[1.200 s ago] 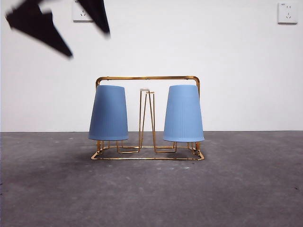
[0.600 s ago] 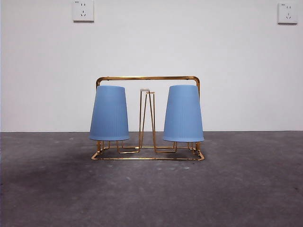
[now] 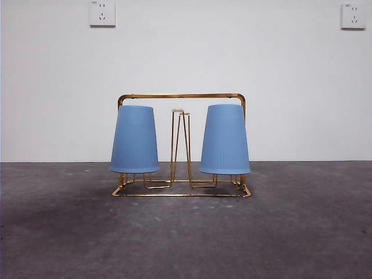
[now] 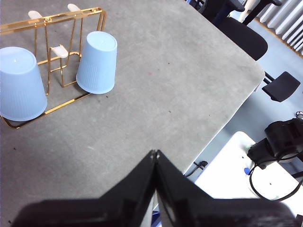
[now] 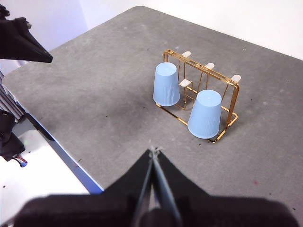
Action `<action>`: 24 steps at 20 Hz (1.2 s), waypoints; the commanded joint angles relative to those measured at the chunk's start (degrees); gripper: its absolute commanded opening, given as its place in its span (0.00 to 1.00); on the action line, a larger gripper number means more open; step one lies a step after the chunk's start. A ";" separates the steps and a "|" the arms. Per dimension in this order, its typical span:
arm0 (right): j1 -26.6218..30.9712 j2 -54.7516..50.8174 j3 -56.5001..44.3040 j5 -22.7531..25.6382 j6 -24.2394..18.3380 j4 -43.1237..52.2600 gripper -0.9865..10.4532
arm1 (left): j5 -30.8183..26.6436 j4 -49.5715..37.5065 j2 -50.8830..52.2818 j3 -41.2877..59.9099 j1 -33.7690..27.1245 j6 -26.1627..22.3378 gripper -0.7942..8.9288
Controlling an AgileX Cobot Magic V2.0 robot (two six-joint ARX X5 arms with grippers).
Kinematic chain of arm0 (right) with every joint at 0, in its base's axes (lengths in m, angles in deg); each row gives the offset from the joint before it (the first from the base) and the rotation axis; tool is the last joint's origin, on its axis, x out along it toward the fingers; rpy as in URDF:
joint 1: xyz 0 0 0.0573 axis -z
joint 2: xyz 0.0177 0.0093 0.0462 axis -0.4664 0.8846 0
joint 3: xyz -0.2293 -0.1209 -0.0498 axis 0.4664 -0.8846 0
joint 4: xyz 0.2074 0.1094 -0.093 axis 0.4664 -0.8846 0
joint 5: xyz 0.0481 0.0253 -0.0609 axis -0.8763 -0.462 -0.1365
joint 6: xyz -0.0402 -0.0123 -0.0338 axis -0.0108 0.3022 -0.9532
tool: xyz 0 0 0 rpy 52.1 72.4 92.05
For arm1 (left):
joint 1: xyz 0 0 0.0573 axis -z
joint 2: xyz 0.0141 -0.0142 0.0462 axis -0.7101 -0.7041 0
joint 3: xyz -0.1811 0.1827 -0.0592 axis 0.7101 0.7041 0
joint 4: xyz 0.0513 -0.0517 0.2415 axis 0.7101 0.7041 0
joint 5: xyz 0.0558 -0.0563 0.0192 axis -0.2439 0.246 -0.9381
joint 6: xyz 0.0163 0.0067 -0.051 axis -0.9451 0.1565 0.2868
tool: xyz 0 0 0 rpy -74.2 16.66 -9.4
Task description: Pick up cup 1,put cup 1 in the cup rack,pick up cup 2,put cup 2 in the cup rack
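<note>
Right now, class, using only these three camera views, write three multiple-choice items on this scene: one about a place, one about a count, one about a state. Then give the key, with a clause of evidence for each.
1. Where are the blue cups?
A. Lying on the table beside the rack
B. Upturned on the cup rack
C. Held in the grippers

2. How many blue cups show?
A. One
B. Two
C. Three

3. How do the jaws of both grippers stand?
A. Shut, holding nothing
B. Open wide
C. Shut on a cup

Key:
1 B: one cup and the other cup sit mouth down inside the cup rack.
2 B: every view shows just two.
3 A: the left gripper and right gripper have tips together, away from the rack.
</note>
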 commanded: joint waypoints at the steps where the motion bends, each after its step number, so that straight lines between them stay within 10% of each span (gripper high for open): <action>1: 0.00 -0.11 -0.44 0.24 0.63 -1.44 0.09 | 0.17 -0.11 -0.61 0.26 0.17 0.17 0.08; 12: 0.00 -0.13 -0.44 0.24 0.63 -1.44 0.09 | -5.29 -3.19 -4.11 0.26 0.17 -3.32 0.08; 16: 0.00 -0.11 -0.44 0.24 0.61 -1.44 0.09 | -16.28 -17.68 -3.52 1.07 -2.95 -17.25 0.08; 18: 0.00 -0.13 -0.44 0.24 0.63 -1.44 0.09 | -11.26 -29.46 -0.26 4.59 -8.26 -24.20 0.08; 20: 0.00 -0.11 -0.44 0.24 0.63 -1.44 0.09 | -3.54 -41.79 5.03 12.41 -14.51 -26.56 0.08; 24: 0.00 -0.09 -0.44 0.24 0.63 -1.44 0.09 | -5.99 -52.46 16.70 30.49 -24.28 -26.88 0.08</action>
